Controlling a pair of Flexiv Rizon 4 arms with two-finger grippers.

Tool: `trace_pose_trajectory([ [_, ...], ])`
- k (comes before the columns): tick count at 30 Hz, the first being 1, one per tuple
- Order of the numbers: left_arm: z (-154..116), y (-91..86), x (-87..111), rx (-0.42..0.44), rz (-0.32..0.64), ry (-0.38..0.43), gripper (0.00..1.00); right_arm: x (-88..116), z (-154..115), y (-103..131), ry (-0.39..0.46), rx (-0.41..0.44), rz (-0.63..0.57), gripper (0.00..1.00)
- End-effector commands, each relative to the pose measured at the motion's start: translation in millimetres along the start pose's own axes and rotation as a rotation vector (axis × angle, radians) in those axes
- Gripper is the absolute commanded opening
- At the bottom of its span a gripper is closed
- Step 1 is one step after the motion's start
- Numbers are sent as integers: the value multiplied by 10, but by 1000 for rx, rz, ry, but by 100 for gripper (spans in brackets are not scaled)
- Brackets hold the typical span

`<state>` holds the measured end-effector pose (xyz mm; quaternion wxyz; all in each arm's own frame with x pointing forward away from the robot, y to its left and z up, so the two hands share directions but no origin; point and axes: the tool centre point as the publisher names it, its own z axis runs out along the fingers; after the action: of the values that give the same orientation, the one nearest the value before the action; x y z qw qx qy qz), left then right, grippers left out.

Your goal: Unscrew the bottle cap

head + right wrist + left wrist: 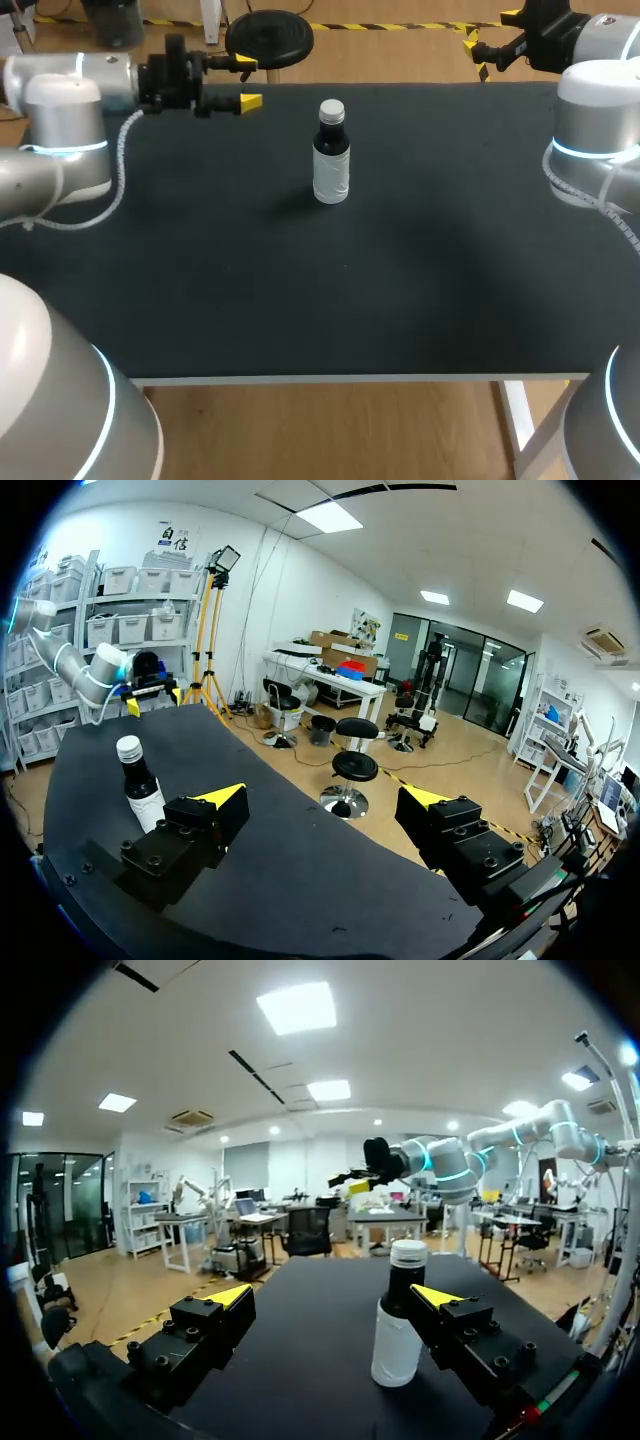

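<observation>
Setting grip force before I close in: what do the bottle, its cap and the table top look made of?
Bottle: dark and glossy at the neck, so glass or hard plastic; I cannot tell which. Label: white with slight sheen, paper or film. Cap: pale, matte, probably plastic. Table top: black, matte, no glare, likely a fabric or rubber mat.

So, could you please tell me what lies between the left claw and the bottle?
Nothing: in the head view only bare table separates the left claw from the bottle.
</observation>
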<state>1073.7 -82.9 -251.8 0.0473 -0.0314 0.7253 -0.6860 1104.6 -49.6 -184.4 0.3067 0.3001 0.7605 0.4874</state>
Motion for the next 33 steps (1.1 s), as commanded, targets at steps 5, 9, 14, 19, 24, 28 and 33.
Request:
trace_pose_trajectory([
  [5, 236, 163, 88, 96, -11, 220, 100, -5, 0, -6, 1, -2, 0, 100],
  [9, 336, 164, 189, 95, -13, 258, 100, -5, 0, -6, 1, -2, 0, 100],
  [14, 476, 186, 289, 85, -28, 315, 100, -5, 0, -6, 1, -2, 0, 100],
  [19, 592, 196, 373, 79, -38, 357, 100, -5, 0, -6, 1, -2, 0, 100],
  [24, 688, 214, 412, 70, -46, 379, 100, -5, 0, -6, 1, -2, 0, 100],
  [28, 767, 245, 441, 81, -62, 396, 100, -5, 0, -6, 1, -2, 0, 100],
  [33, 827, 278, 481, 80, -71, 414, 100, -5, 0, -6, 1, -2, 0, 100],
])
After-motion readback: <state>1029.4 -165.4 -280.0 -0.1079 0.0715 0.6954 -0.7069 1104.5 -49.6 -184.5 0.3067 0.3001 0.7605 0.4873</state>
